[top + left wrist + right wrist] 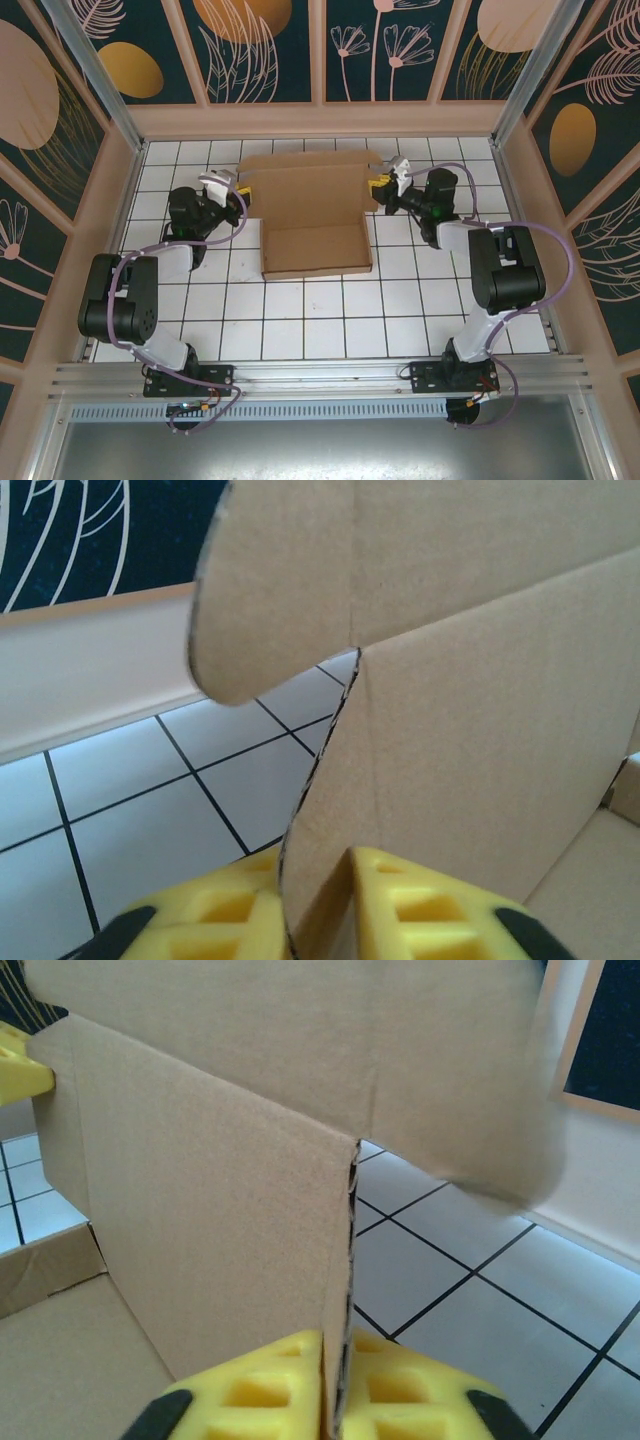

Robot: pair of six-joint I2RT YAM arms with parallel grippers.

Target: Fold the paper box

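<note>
The paper box (315, 215) is plain brown cardboard, lying mid-table with its tray part toward me and a wide rear panel with side flaps raised behind it. My left gripper (240, 190) is at the rear panel's left end. In the left wrist view its yellow fingers (215, 915) close on the upright cardboard edge (480, 730), with a rounded flap above. My right gripper (378, 188) is at the right end. In the right wrist view the right gripper (335, 1395) is shut tight on the panel's vertical edge (200, 1190).
The white tiled table (300, 320) spreads in front of the box and to both sides. A beige raised rim (320, 120) and patterned enclosure walls stand close behind the box. The metal rail carrying the arm bases (320, 375) runs along the near edge.
</note>
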